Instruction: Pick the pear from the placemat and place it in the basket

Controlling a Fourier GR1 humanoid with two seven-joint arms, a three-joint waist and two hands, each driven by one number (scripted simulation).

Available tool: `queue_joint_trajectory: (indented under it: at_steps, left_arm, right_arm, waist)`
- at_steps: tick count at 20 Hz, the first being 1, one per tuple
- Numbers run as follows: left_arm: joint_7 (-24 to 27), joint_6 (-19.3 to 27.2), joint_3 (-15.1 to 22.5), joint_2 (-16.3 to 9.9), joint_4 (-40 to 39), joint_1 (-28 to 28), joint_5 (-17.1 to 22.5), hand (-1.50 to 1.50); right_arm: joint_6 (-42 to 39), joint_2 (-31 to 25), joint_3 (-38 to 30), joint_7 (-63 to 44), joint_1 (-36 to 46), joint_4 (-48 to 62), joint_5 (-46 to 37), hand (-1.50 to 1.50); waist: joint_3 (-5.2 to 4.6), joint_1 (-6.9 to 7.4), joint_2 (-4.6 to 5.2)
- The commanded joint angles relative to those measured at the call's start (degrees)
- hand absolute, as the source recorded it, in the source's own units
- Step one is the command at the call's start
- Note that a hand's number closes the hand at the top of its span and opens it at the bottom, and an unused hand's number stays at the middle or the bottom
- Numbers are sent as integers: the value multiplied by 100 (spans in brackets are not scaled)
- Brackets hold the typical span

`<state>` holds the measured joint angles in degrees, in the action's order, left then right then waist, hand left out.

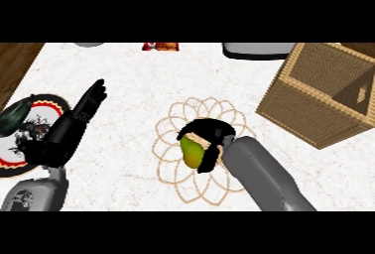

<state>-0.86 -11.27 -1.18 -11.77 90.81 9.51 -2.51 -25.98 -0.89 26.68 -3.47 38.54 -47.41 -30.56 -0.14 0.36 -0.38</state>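
A green-yellow pear point(191, 151) lies on the lace-patterned round placemat point(173, 174) in the middle of the white counter. My right hand point(210, 136) sits over the pear with its fingers and thumb curled round it, hiding the fruit's upper and right side. The wicker basket point(291, 99) stands at the upper right, open at the top and apart from the hand. My left hand point(81, 113) rests at the left with straight fingers pointing up, holding nothing.
A round patterned plate point(15, 149) with a dark green object on it lies at the left edge under my left forearm. A grey object point(258, 49) and a small red packet point(160, 46) sit along the far edge. Dark wood shows at the upper left.
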Motion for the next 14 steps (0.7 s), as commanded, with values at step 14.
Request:
queue_joint_trajectory:
  at_steps: [14]
  left_arm:
    - [8,-26,-253,-20,-76,-124,28,0]
  right_arm:
    - [2231,-20,114,-2224,-156,-120,-945,150]
  waist:
    - [-10,-292,-80]
